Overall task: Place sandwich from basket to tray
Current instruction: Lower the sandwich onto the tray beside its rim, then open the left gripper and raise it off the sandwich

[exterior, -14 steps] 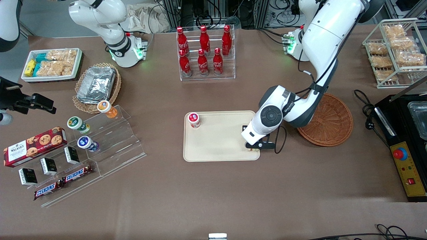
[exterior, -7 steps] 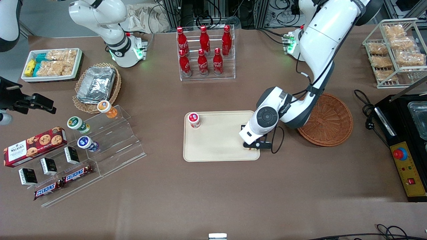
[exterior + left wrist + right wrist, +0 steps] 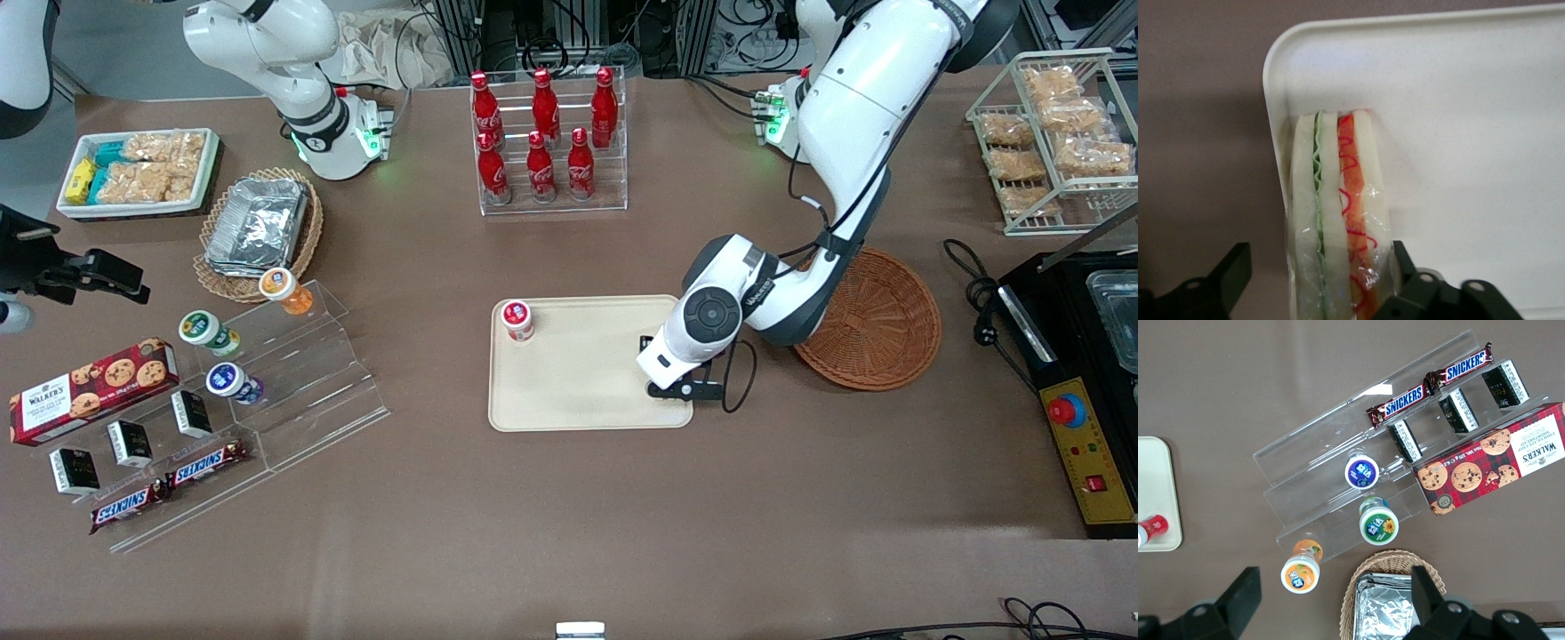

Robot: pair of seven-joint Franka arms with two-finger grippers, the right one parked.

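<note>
Left wrist view: gripper (image 3: 1318, 283) stands spread, one finger (image 3: 1418, 287) against the sandwich (image 3: 1338, 220) wrap, the other clear of it. Sandwich rests on its edge, lying along the tray (image 3: 1458, 133) rim near a corner. From the front, the wrist has drifted slightly inward over the tray across the last second; I judge release done, retreat due. Basket (image 3: 876, 320) sits empty, just beside the tray. A small red-capped jar (image 3: 516, 318) stands on the tray's corner toward the parked arm; brown table (image 3: 569, 516) crowded with snacks
</note>
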